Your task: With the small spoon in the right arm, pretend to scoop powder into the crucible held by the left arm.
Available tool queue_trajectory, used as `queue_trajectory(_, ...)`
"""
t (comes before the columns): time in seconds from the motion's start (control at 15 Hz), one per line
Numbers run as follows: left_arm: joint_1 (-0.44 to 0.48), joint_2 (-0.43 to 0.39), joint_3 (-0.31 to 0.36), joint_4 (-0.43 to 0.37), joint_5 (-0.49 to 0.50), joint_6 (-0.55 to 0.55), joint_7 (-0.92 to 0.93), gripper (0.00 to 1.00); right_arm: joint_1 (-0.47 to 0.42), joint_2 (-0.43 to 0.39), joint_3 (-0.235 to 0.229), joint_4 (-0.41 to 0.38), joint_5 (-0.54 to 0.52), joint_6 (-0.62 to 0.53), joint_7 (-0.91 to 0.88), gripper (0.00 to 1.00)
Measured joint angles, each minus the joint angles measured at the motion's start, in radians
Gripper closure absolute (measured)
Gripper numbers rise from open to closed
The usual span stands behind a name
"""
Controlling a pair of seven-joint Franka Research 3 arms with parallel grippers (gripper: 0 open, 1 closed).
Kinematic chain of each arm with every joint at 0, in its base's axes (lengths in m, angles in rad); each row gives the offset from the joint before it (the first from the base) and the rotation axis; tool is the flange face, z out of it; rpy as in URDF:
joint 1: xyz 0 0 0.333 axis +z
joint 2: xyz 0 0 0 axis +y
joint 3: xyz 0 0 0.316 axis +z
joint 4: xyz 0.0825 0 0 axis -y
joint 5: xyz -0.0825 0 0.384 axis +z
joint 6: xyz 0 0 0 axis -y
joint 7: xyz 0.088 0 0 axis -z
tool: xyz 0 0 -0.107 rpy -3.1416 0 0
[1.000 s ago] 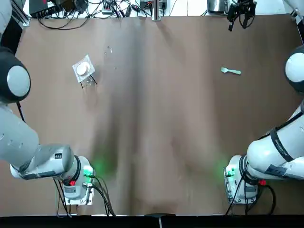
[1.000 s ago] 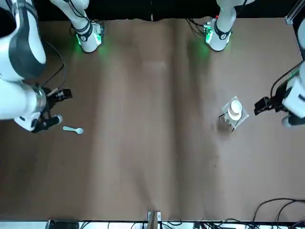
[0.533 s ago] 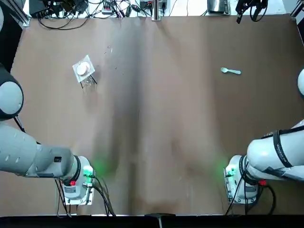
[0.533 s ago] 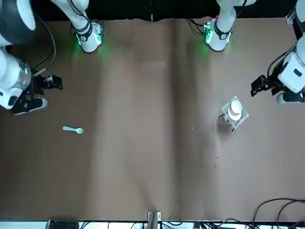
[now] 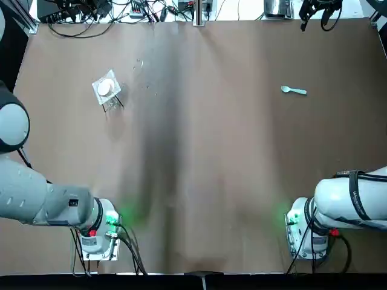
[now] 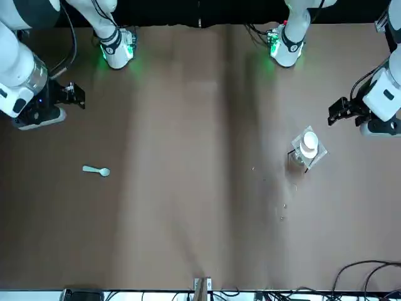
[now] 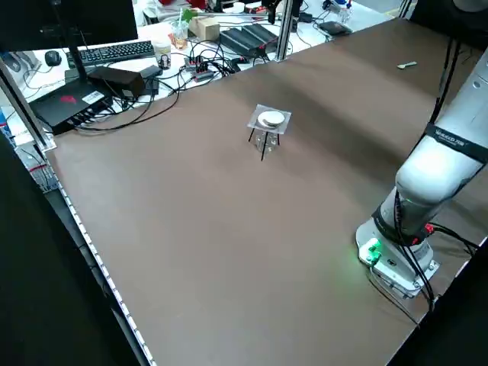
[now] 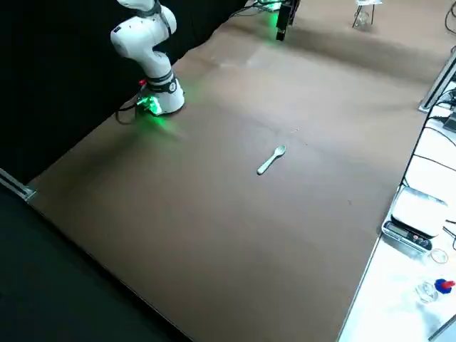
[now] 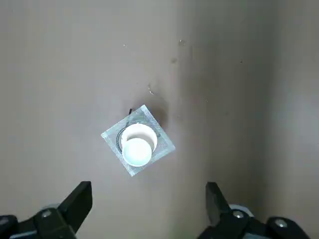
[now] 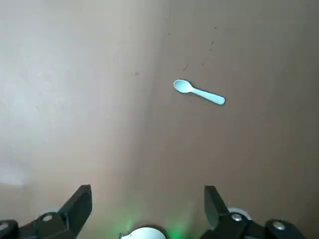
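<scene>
Fingers of the left gripper (image 9: 148,193) spread wide above the small white ceramic crucible (image 9: 137,145), its inside plain white, on a square mesh stand (image 9: 162,146) toward the brown worktop's (image 5: 199,157) far-left corner. Those of the right gripper (image 10: 147,193) gape over the small pale-green plastic spoon (image 10: 199,93), flat toward the far-right corner.

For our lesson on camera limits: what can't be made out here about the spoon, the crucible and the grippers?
- Crucible contents: white on white, left wrist view.
- Stand legs: mostly hidden under the mesh, left wrist view.
- Spoon bowl up or down: too small, top view.
- Left gripper: does not show in the top view.
</scene>
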Motion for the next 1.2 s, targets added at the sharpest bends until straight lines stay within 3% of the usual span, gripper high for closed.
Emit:
queue_trajectory(0.13,0.0,0.0,0.0,-0.001,0.0,0.0,0.0,0.0,0.056,-0.005,-0.064,-0.004,0.0,0.016,0.0,0.0)
queue_trajectory(0.2,0.0,0.0,0.0,-0.001,-0.001,0.0,0.0,0.0,0.12,-0.01,-0.143,-0.005,0.0,0.025,0.0,0.0)
queue_trajectory(0.27,0.0,0.0,0.0,-0.001,-0.001,0.0,0.0,0.0,0.147,-0.018,-0.177,-0.012,0.001,0.037,0.0,0.0)
queue_trajectory(0.53,0.001,0.0,0.001,-0.001,-0.001,0.0,0.0,0.0,0.221,-0.1,-0.264,-0.131,0.002,0.13,0.0,0.0)
queue_trajectory(0.8,0.001,0.0,0.002,0.0,-0.001,0.001,-0.004,0.0,0.238,-0.137,-0.284,-0.164,0.004,0.127,0.0,0.0)
queue_trajectory(1.2,0.001,0.0,0.007,0.006,-0.001,0.002,-0.011,0.0,0.242,-0.149,-0.285,-0.131,0.005,0.068,0.0,0.0)
